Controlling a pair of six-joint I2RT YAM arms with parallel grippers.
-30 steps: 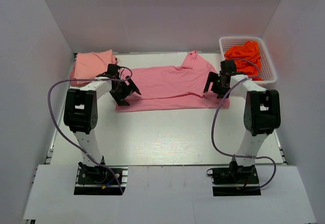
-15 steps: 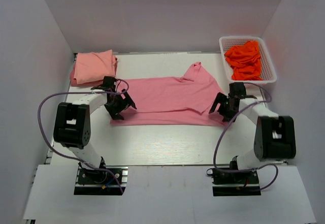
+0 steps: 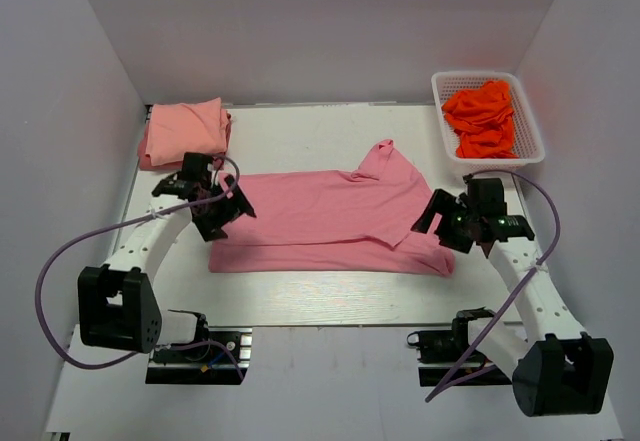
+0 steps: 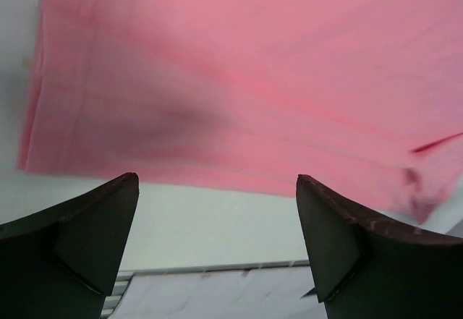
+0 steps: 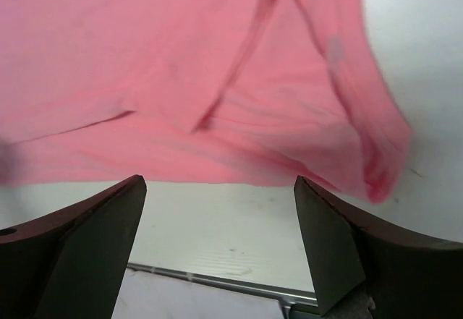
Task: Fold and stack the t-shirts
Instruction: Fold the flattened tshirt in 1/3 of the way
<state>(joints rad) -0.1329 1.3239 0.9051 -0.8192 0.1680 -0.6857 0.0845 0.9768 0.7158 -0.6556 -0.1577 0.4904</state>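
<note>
Salmon shirt (image 3: 185, 131) sits folded, far left of the basket (image 3: 530, 111). Left hand (image 4: 217, 181) hangs spread and empty over the hem end of the rose shirt (image 3: 320, 211). That shirt lies near-left of the basket on the counter (image 3: 330, 291), dragged nearer than a second ago and released, so a fold likely comes next. Its long axis runs left-right, hem left, one sleeve pointing away. Right hand (image 5: 218, 181) is spread too, empty.

This is a robotics lab test cell. Plain white panel walls (image 3: 320, 31) box in a white table (image 3: 330, 291) (left, back and right of the frame). The left arm (image 3: 150, 243) and right arm (image 3: 532, 283) are bolted at the bottom edge, trailing loose purple cables (image 3: 55, 271).
</note>
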